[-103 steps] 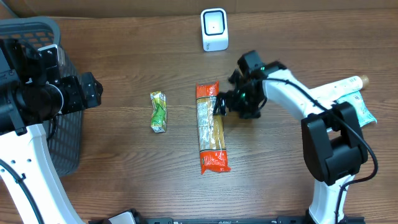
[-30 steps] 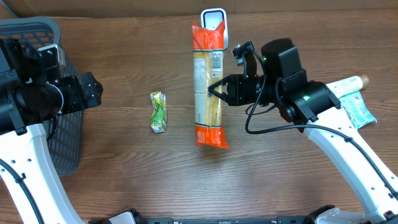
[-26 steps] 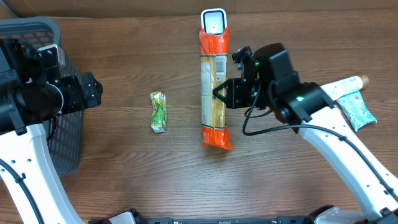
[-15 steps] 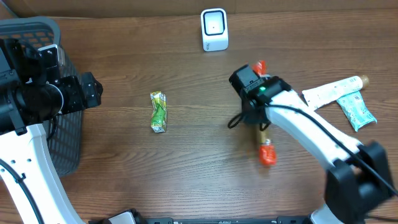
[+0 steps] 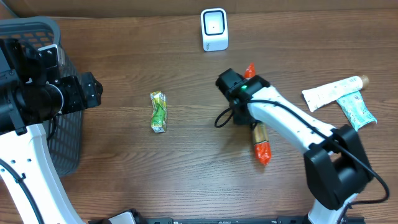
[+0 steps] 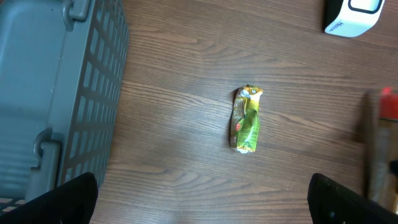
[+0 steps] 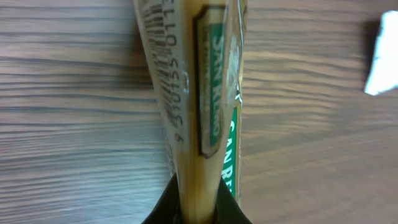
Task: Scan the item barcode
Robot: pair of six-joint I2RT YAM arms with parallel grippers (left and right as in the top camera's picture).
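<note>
Since a second ago the spaghetti packet (image 5: 261,144) has left the front of the white scanner (image 5: 214,29); now it is over the table (image 5: 155,180) right of the middle, edge-on to the overhead camera, well apart from the scanner. The right gripper (image 7: 198,214) is clenched on its middle part. The left gripper (image 5: 92,92) stands released beside the grey basket (image 5: 65,146), holding nothing.
</note>
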